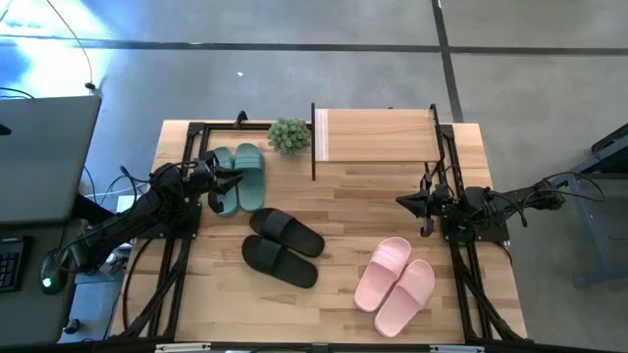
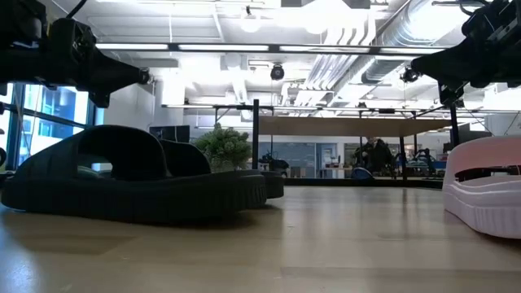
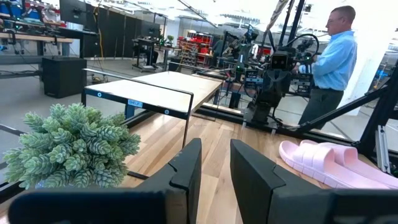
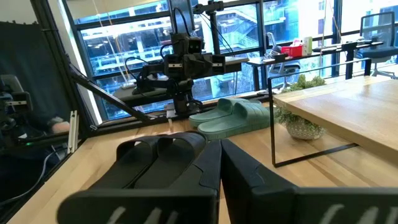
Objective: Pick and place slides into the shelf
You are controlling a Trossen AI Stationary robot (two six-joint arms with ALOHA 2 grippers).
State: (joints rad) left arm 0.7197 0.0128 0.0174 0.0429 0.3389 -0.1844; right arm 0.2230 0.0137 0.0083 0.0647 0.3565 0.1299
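Note:
The teal slides lie side by side at the table's far left, the black pair in the middle, and the pink pair near right, all on their soles. The shelf, a bare light plank on thin black posts, stands at the far edge. My left gripper hovers above the teal pair, pointing right, and its fingers are a little apart. My right gripper hangs in the air just in front of the shelf's near edge, by its right end, pointing left, and it is shut. Both grippers are well above the table in the low view.
A small green potted plant stands just left of the shelf, between it and the teal slides. Bare wood lies between the black pair and the shelf. A person in a light blue shirt stands beyond the table's right side.

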